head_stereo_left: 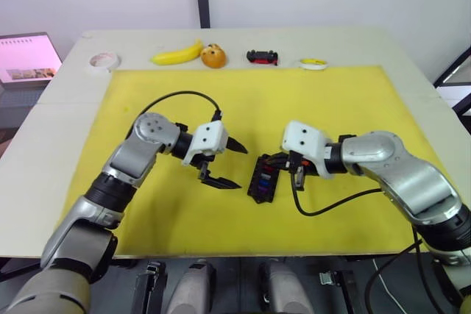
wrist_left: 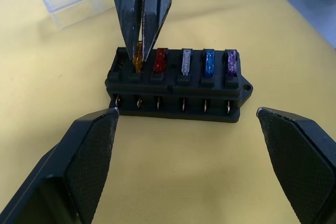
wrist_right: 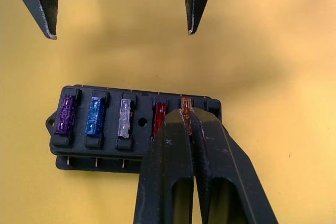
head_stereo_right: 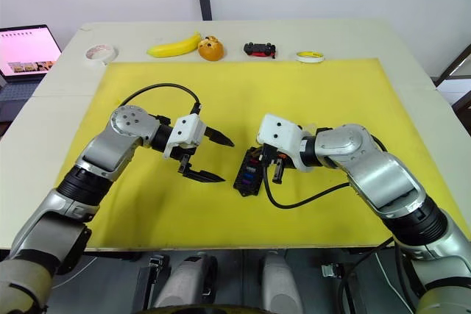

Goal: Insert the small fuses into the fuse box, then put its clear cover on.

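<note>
Yellow mat (head_stereo_left: 331, 101) on a pale table (head_stereo_left: 412, 56); five fuses (wrist_left: 185, 62) in one fuse box (wrist_left: 178, 90), perhaps. Right gripper (wrist_right: 187, 113) pinches the orange fuse (wrist_left: 138, 62); left gripper (head_stereo_left: 224, 163) gapes.

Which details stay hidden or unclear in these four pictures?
- Black rectangular fuse box: in the head views the right gripper covers part of it, and its fuses are too small to count there.
- Orange fuse: the right gripper's fingers hide most of it; how deep it sits is unclear.
- Transparent rectangular plastic cover: the left wrist view's edge and the fingers cut it off.
</note>
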### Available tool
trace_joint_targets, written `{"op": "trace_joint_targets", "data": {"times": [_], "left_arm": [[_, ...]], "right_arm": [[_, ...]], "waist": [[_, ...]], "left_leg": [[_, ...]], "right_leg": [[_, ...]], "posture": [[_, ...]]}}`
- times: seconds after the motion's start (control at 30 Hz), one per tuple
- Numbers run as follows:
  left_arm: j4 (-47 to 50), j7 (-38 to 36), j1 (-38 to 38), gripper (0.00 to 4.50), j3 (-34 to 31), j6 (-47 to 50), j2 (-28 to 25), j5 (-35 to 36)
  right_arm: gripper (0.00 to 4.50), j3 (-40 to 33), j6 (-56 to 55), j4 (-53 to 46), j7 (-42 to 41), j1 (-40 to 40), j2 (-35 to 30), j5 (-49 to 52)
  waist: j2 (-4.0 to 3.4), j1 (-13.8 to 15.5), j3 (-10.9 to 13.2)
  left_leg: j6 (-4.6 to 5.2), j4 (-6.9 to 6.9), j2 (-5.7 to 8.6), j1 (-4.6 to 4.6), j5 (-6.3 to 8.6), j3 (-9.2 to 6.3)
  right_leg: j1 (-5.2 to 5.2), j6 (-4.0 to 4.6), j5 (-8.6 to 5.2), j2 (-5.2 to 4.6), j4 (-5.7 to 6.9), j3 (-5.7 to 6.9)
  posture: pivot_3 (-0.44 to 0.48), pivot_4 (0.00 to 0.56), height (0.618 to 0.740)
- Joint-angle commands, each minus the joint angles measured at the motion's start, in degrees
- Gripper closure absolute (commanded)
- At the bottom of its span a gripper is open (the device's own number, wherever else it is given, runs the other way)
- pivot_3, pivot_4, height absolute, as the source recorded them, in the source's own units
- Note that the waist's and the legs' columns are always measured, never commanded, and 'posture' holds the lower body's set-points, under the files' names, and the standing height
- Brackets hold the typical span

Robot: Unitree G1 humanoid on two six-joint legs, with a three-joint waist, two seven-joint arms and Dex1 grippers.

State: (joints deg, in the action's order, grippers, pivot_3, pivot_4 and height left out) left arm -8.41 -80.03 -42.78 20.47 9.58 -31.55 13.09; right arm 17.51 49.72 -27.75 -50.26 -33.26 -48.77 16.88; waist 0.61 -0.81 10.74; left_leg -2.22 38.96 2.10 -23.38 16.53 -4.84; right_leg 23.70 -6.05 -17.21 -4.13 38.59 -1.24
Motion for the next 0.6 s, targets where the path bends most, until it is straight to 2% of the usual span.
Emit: {"op": "trace_joint_targets", "data": {"times": [0.03, 0.6], "left_arm": [[0.96, -0.02, -0.92, 0.07, -1.61, -0.51, 0.22, 0.28], [2.13, 0.17, -0.21, 0.07, -1.55, -0.35, 0.17, 0.38]], "right_arm": [[4.5, 0.14, -1.36, -0.72, 0.56, 0.25, -0.21, -1.99], [4.5, -0.36, -1.19, -1.01, 0.01, 0.98, 0.09, -2.34]], "waist": [[0.0, 0.0, 0.0], [0.0, 0.0, 0.0]], "left_leg": [[0.01, 0.0, 0.0, 0.0, 0.0, 0.0], [0.02, 0.05, 0.0, 0.0, 0.01, 0.0]], "right_leg": [[0.0, 0.0, 0.0, 0.0, 0.0, 0.0], [0.0, 0.0, 0.0, 0.0, 0.04, 0.0]], "posture": [[0.0, 0.15, 0.74], [0.0, 0.15, 0.74]]}}
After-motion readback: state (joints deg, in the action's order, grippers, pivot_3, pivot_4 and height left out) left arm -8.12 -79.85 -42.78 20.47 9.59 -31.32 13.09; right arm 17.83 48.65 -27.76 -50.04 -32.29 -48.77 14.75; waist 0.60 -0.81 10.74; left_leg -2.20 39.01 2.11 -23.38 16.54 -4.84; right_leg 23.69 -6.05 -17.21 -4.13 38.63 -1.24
